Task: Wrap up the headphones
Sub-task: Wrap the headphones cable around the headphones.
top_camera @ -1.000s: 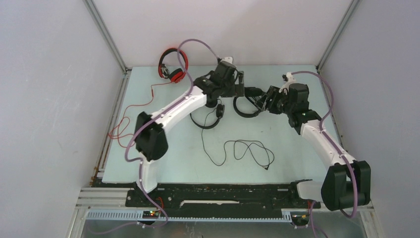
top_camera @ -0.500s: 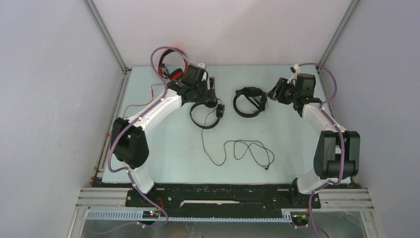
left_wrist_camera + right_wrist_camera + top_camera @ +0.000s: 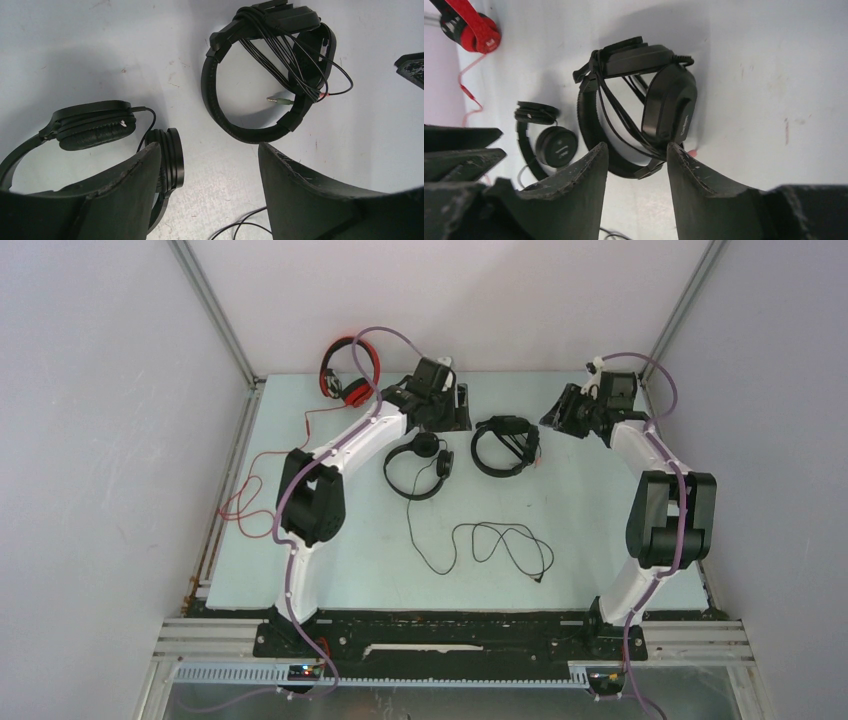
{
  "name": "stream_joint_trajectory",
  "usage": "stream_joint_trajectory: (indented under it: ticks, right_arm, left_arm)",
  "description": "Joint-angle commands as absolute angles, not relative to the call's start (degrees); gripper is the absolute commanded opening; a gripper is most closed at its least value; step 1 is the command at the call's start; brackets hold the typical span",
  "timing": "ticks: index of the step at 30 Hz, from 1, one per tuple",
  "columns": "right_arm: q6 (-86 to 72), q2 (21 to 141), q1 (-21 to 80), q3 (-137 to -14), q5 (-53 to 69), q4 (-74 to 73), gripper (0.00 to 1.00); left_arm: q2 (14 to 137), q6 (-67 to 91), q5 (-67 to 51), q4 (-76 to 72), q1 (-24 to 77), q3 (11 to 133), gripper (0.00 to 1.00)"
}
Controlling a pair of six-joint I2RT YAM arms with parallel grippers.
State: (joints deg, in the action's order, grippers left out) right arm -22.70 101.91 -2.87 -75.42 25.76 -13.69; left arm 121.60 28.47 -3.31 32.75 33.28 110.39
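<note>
A black headset (image 3: pixel 505 446) lies at the back middle of the table with its cable wound round the band; it also shows in the left wrist view (image 3: pixel 216 95) and the right wrist view (image 3: pixel 669 107). A second black headset (image 3: pixel 420 466) lies to its left, and its thin cable (image 3: pixel 495 545) trails loose toward the front. A red headset (image 3: pixel 349 375) sits at the back left with its red cable (image 3: pixel 262 472) loose. My left gripper (image 3: pixel 458 408) is open and empty, above and left of the wound headset. My right gripper (image 3: pixel 553 422) is open and empty, to its right.
The enclosure's grey walls and metal corner posts (image 3: pixel 215 315) close in the table on three sides. The red cable runs along the table's left edge (image 3: pixel 222 510). The loose black cable ends in a plug (image 3: pixel 540 580) near the front.
Both grippers have drawn away from the wound black headset, which stays on the table. The left gripper swung left over the second headset, then back; the right arm pulled toward the back right.
</note>
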Motion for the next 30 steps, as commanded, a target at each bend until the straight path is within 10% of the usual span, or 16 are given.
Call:
stream_joint_trajectory:
  ticks: [1,12,30]
  right_arm:
    - [-41.07,101.93,-3.77,-76.49,25.30,-17.16,0.51]
    - [-12.53,100.77,-4.12,-76.85,35.71,-9.89,0.49]
    - [29.44,111.29,2.28,-91.63,35.52,-37.11,0.46]
  left_arm:
    - [120.93,28.60,-2.58,32.44,33.46,113.33,0.73]
    - [118.35,26.26,-3.97,31.76,34.23,108.43,0.70]
    - [127.19,30.37,-6.91,26.82,36.59,112.49,0.60]
